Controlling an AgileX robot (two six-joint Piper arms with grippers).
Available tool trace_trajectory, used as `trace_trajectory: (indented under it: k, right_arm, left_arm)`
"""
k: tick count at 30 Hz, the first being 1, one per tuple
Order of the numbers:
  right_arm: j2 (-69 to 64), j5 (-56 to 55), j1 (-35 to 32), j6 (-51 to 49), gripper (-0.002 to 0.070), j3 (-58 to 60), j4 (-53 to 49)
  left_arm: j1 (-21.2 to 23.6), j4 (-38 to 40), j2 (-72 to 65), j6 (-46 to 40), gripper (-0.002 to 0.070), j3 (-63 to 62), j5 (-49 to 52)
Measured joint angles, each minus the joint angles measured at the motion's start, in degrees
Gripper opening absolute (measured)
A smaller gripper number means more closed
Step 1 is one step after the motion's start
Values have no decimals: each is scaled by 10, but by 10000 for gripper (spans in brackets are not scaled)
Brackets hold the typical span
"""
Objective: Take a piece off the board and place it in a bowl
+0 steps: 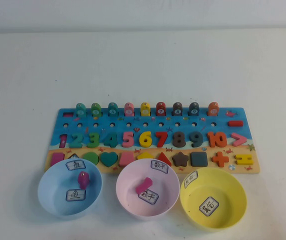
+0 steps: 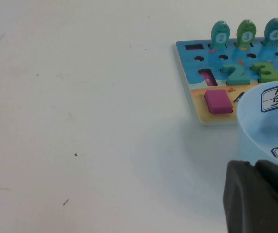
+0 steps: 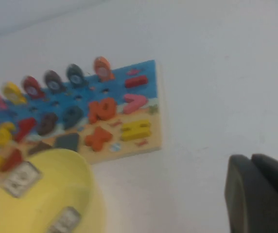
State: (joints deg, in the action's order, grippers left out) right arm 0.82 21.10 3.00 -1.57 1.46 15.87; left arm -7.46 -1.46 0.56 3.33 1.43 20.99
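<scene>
White worktop (image 1: 143,65) fills the scene, with a pale wall strip along the far edge. Across the middle lies the long wooden puzzle board (image 1: 153,126), blue on top and sandy along its near edge, carrying coloured numbers and shapes.

Along the board's far row stands a line of little fish pieces, and at the right end of that row sits the orange fish piece (image 1: 213,108), upright in its slot, just above the orange 10 (image 1: 216,139). The right wrist view catches it too (image 3: 102,68), at the end of the line.

Three bowls sit in a row against the board's near edge. On the robot's left is the light blue bowl (image 1: 49,192), with two white labels and a small magenta piece (image 1: 84,179) inside it. The pink bowl (image 1: 128,197) in the centre holds a pink block (image 1: 145,184). The yellow bowl (image 1: 233,210) is on the right, showing only its labels.

Neither arm reaches over the table in the high view. The left tool (image 2: 260,199) shows only as a dark body just beside the blue bowl's rim; it is closed. The right tool (image 3: 260,194) is likewise a dark shape over bare worktop, right of the yellow bowl, also closed.
</scene>
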Motion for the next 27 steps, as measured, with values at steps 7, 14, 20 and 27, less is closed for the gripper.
trace_trajectory:
  k: [7,14,20,27]
  right_arm:
    - [0,-5,0,-26,-18,0,388]
    - [0,-41,0,2,-18,0,474]
    - [0,-56,0,31,-18,0,496]
    - [-3,-40,0,111,-18,-20,494]
  left_arm:
    - [0,0,0,0,-4,0,0]
    - [0,0,0,0,-4,0,0]
    - [0,0,0,0,-4,0,0]
    - [0,0,0,0,-4,0,0]
